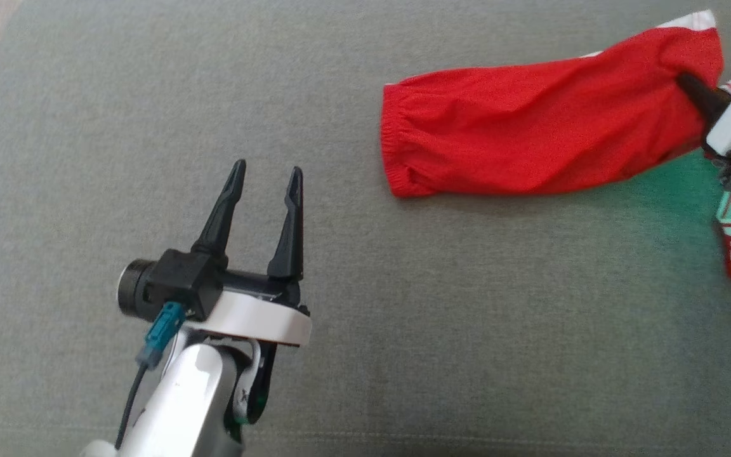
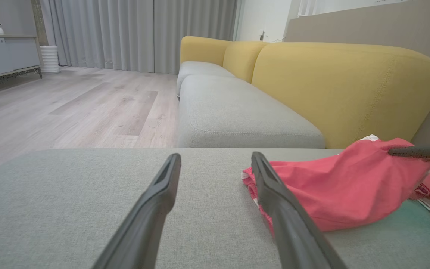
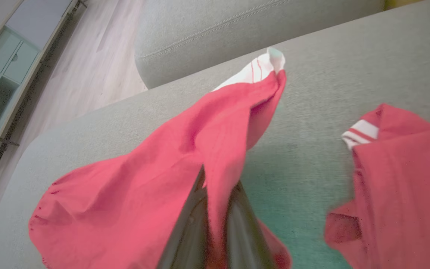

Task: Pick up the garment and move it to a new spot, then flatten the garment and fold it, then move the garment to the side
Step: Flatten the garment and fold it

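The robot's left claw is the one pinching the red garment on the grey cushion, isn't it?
No, the right gripper pinches the red garment on the grey cushion, as the right wrist view shows; the left gripper is open, apart from it.

White L arm (image 1: 191, 393), blk hand (image 1: 267, 167) (teal plug (image 1: 161, 325), blk cable (image 1: 128, 406)).

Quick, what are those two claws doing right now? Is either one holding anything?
Left gripper: open, empty.
Right gripper: shut on the red garment.
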